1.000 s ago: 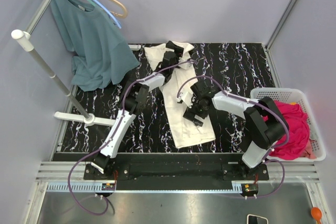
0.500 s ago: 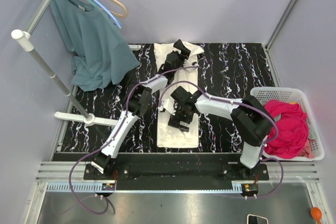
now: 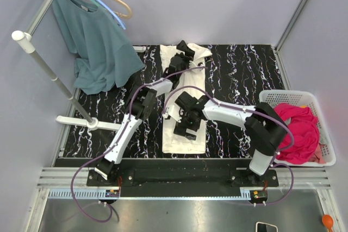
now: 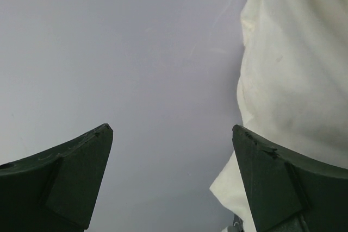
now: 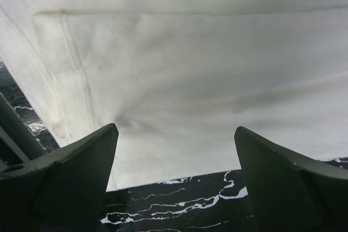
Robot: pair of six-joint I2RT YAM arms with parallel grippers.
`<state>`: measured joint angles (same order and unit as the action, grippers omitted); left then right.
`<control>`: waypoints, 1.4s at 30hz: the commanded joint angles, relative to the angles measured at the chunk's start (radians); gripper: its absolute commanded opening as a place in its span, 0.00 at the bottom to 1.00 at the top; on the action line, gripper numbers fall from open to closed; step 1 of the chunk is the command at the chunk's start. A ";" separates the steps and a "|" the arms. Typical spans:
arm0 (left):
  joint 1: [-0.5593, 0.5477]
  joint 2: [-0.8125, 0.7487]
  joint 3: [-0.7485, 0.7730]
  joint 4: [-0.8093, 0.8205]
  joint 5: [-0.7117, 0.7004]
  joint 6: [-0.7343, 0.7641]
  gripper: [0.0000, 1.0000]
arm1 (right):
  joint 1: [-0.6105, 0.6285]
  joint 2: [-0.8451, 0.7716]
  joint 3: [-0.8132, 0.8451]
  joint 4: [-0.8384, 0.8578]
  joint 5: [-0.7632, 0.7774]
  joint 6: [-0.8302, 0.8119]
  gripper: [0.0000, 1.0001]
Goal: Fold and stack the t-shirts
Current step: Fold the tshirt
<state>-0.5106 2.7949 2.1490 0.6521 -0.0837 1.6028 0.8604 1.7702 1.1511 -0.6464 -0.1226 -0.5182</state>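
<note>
The cream t-shirt [image 3: 185, 139] lies as a long narrow folded strip down the middle of the black marbled table [image 3: 239, 74]. My left gripper [image 3: 185, 50] is open at the strip's far end, with cream cloth [image 4: 299, 80] beside its right finger and nothing between its fingers. My right gripper [image 3: 185, 126] is open over the strip's near end, fingers spread above the cream cloth [image 5: 179, 69] and the table. The magenta-pink t-shirt [image 3: 299, 131] lies bunched in the white basket [image 3: 328, 158] at the right.
A teal shirt [image 3: 95, 42] hangs on a hanger from a white rack [image 3: 49, 71] at the left, its base foot [image 3: 89, 123] on the table. Grey walls stand behind and to the sides.
The cream shirt went from a slanted strip to a straight one. My right gripper moved left, still over its near end, then nudged slightly. My left gripper stayed at the far end.
</note>
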 commanded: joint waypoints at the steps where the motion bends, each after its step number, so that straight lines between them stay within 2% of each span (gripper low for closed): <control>1: 0.000 -0.173 -0.011 0.086 -0.082 -0.076 0.99 | 0.015 -0.123 0.021 -0.038 0.017 0.035 1.00; 4: 0.000 -0.259 -0.081 0.110 -0.119 -0.083 0.99 | 0.017 -0.175 0.009 -0.039 0.058 0.049 1.00; 9: -0.003 -0.487 -0.345 0.118 -0.232 -0.147 0.99 | 0.017 -0.280 -0.033 -0.042 0.118 0.064 1.00; 11: -0.003 -0.636 -0.491 0.009 -0.319 -0.268 0.99 | 0.017 -0.320 -0.076 -0.032 0.202 0.075 1.00; 13: -0.005 -0.746 -0.593 -0.225 -0.355 -0.424 0.99 | 0.017 -0.376 -0.126 -0.009 0.294 0.087 1.00; 14: -0.008 -0.858 -0.685 -0.312 -0.353 -0.479 0.99 | 0.016 -0.394 -0.146 0.004 0.323 0.087 1.00; 16: -0.025 -0.958 -0.765 -0.543 -0.335 -0.640 0.99 | 0.014 -0.449 -0.194 0.028 0.375 0.081 1.00; 18: -0.048 -1.089 -0.865 -0.676 -0.324 -0.749 0.99 | 0.009 -0.489 -0.221 0.053 0.376 0.093 1.00; 19: -0.071 -1.127 -0.891 -0.818 -0.276 -0.847 0.99 | 0.005 -0.497 -0.240 0.056 0.370 0.121 1.00; 21: -0.097 -1.230 -0.963 -0.941 -0.213 -0.934 0.99 | 0.000 -0.485 -0.251 0.059 0.360 0.147 1.00; 22: -0.123 -1.262 -0.991 -1.032 -0.135 -1.004 0.99 | 0.000 -0.477 -0.252 0.050 0.315 0.155 1.00; 25: -0.195 -1.379 -1.119 -1.126 -0.001 -1.052 0.99 | -0.001 -0.436 -0.254 0.011 0.209 0.152 1.00; 29: -0.249 -1.514 -1.279 -1.190 0.180 -1.064 0.99 | -0.001 -0.437 -0.275 0.007 0.126 0.136 1.00; 32: -0.250 -1.537 -1.331 -1.241 0.258 -1.040 0.98 | 0.005 -0.468 -0.280 -0.021 0.022 0.118 1.00; 37: -0.253 -1.529 -1.356 -1.281 0.404 -1.044 0.97 | 0.025 -0.480 -0.292 -0.065 -0.071 0.098 0.98; 42: -0.255 -1.479 -1.310 -1.292 0.476 -1.080 0.97 | 0.058 -0.447 -0.295 -0.070 -0.103 0.087 0.95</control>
<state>-0.7616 1.2907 0.7921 -0.6292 0.2497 0.5632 0.8860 1.3140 0.8623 -0.7010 -0.1501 -0.4103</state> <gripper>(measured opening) 0.972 0.961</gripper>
